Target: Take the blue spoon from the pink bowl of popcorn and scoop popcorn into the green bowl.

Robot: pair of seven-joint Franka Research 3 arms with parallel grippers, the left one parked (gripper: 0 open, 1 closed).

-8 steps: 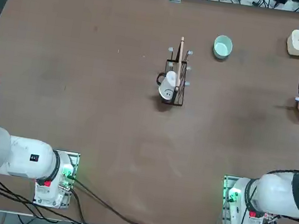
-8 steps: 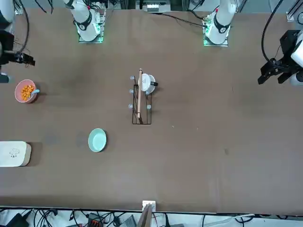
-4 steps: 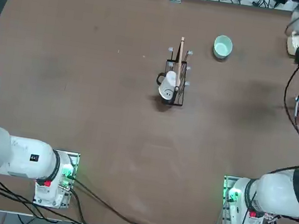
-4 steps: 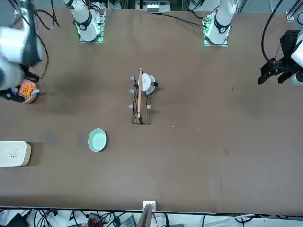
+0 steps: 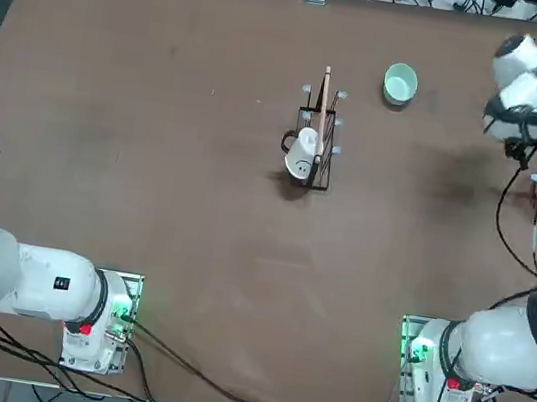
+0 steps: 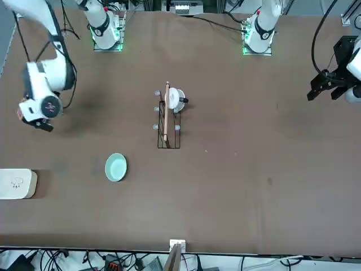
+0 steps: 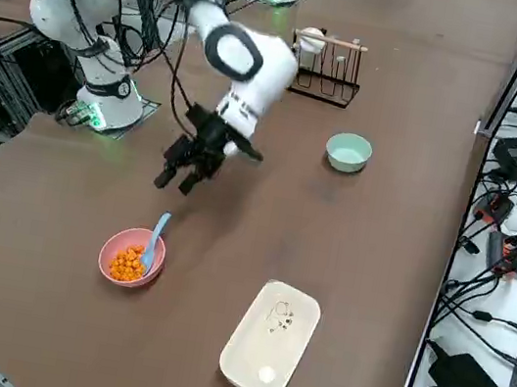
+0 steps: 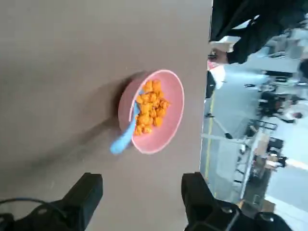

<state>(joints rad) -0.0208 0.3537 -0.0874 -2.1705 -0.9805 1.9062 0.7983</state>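
Beside the pink bowl (image 7: 132, 258), I have the right gripper (image 7: 182, 175) hanging above the table (image 7: 374, 273) with nothing in it.

The two fingers (image 8: 89, 191) stand wide apart, and the gap between them is bare. The bowl sits just beyond the fingertips, near but apart from them. The popcorn (image 8: 150, 107) is heaped inside it. The spoon (image 7: 155, 237) lies with its scoop end in the popcorn, and its handle leans over the rim on the side facing the gripper. The green bowl (image 7: 348, 153) stands well apart from the gripper, farther up the table. A wire rack (image 7: 328, 66) holding a white cup stands beyond the gripper. A white dish (image 7: 270, 339) lies near the pink bowl, on the side away from the gripper.
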